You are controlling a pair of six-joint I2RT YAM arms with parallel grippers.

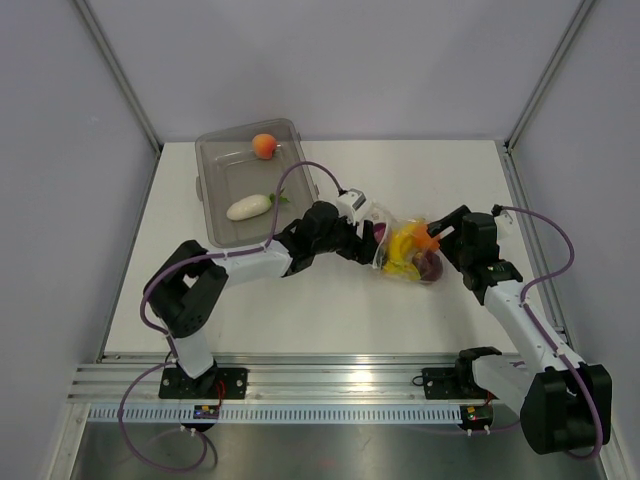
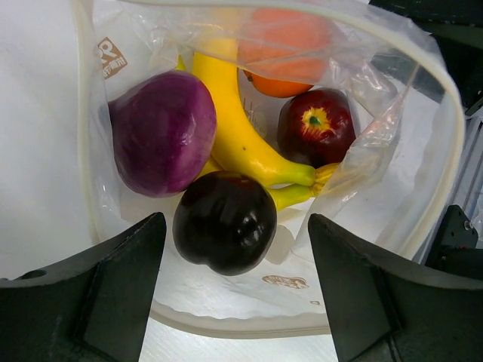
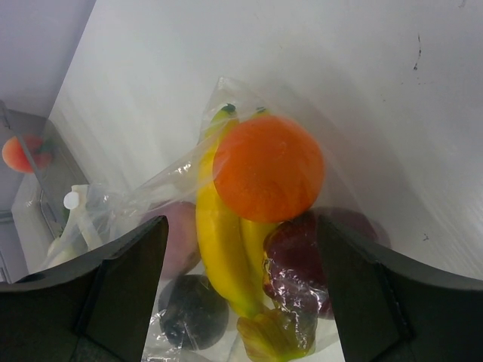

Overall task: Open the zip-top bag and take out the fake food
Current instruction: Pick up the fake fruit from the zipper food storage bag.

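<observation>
The zip-top bag lies on the table between my two grippers, its mouth gaping toward the left one. Inside it are fake food pieces: a yellow banana bunch, an orange, a dark red apple, a purple piece and a dark round piece. My left gripper is open at the bag's mouth, the dark round piece just beyond its fingertips. At the bag's far end my right gripper is open too, its fingers either side of the banana bunch and apple.
A clear-grey rigid tub stands at the back left, holding a peach and a white radish with a green top. Grey walls close in the table's left, right and far sides. The left arm's purple cable arcs over the tub.
</observation>
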